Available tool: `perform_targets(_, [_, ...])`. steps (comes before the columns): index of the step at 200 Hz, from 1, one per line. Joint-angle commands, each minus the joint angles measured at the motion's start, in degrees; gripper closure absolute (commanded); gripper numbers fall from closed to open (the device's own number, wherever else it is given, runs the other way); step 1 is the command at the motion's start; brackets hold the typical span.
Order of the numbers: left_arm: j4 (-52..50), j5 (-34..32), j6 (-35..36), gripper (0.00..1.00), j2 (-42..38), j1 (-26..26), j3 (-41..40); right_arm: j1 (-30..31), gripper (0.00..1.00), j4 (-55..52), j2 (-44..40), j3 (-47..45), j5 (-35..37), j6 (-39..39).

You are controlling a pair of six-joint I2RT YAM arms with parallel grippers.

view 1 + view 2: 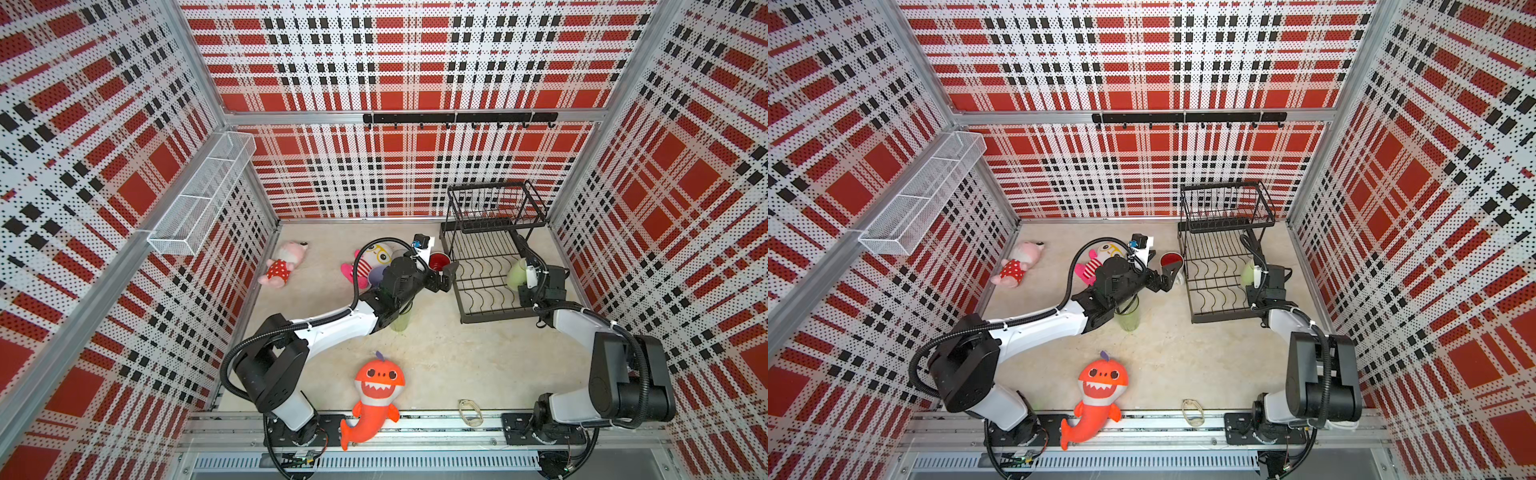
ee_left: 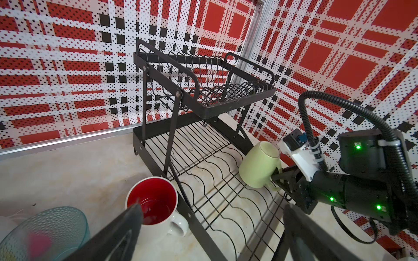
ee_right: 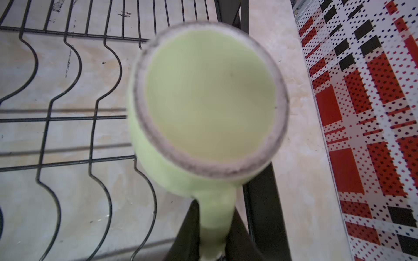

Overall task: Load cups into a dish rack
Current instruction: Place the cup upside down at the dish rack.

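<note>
The black two-tier dish rack [image 1: 486,266] [image 1: 1221,270] [image 2: 203,101] stands at the back right. My right gripper [image 3: 214,226] [image 2: 277,175] is shut on the handle of the pale-green mug [image 3: 208,101] [image 2: 257,167] [image 1: 515,274]. The mug is tilted over the right side of the rack's lower tier. My left gripper [image 2: 212,217] [image 1: 445,277] is open beside the rack's left edge, well above and short of the white red-lined mug [image 2: 153,208] [image 1: 439,262] upright on the table. A teal cup [image 2: 45,230] is close by. A green tumbler [image 1: 400,320] [image 1: 1128,318] stands under the left forearm.
Three plush toys lie on the table: a pink one [image 1: 282,266] at the back left, a striped one [image 1: 370,257] behind the left arm, and an orange shark [image 1: 374,390] at the front. A white mesh basket [image 1: 199,195] hangs on the left wall.
</note>
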Motion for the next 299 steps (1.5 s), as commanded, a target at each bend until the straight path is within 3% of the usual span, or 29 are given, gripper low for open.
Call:
perform_targets(1, [0.0, 0.1, 0.4, 0.0, 0.1, 0.1, 0.9, -0.4, 0.79, -0.1, -0.7, 0.0, 0.3, -0.9])
perform_targets(37, [0.0, -0.3, 0.4, 0.0, -0.4, 0.3, 0.2, -0.4, 0.75, -0.2, -0.4, 0.3, 0.6, -0.3])
perform_targets(89, [0.1, -1.5, 0.3, 0.0, -1.2, 0.9, -1.2, -0.4, 0.9, 0.8, 0.9, 2.8, 0.7, -1.4])
perform_targets(126, [0.2, -1.7, 0.3, 0.0, -1.8, 1.0, -2.1, -0.4, 0.93, -0.4, 2.5, 5.6, 1.1, -2.0])
perform_targets(239, [0.2, -2.5, 0.2, 0.0, -2.3, 1.3, -3.1, -0.5, 0.96, 2.7, 7.5, 10.0, 4.6, -4.2])
perform_targets(299, [0.2, -2.9, 0.0, 0.0, -2.7, 1.3, -2.9, -0.6, 0.97, 11.8, 9.4, 8.1, 5.2, -7.9])
